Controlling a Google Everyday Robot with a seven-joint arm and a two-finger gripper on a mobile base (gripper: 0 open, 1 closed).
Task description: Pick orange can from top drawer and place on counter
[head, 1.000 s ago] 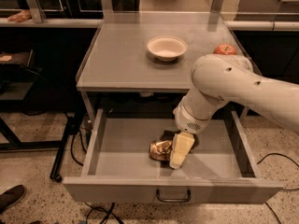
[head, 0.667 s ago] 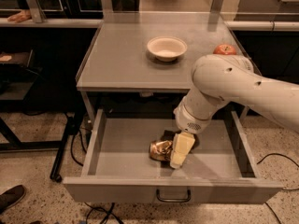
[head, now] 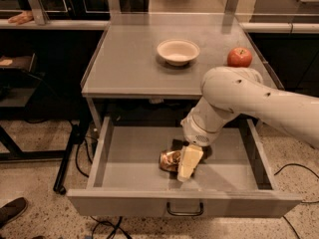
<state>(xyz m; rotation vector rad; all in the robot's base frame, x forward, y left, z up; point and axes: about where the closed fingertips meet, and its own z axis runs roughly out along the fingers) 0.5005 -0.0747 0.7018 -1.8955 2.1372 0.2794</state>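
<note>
Gripper (head: pixel 185 164) of the robot is low inside the top drawer (head: pixel 127 158), near the middle of its floor. Its cream-coloured end touches the right side of the orange can (head: pixel 169 160). If it holds the can or only stands wide beside it, I cannot tell, because the arm hides the upper part.

The counter (head: pixel 134 63) is the biggest thing: a flat grey metal top with raised edges, standing behind and above the drawer. The top drawer is pulled out fully toward the camera, and its grey floor is bare to the left and to the right of the can.

The white arm (head: pixel 259 101) enters from the right edge, passes over the right front corner of the counter and bends down into the drawer.

A shallow cream bowl (head: pixel 178 51) stands upright on the counter, a little behind its middle. A red apple (head: pixel 239 57) sits on the counter to the right of the bowl, apart from it and just behind the arm.

The orange can is shiny, gold-orange and wrinkled, and it is on the drawer floor, not on the counter.

A small dark loop handle (head: pixel 185 210) is on the front panel of the drawer, just below the can.
</note>
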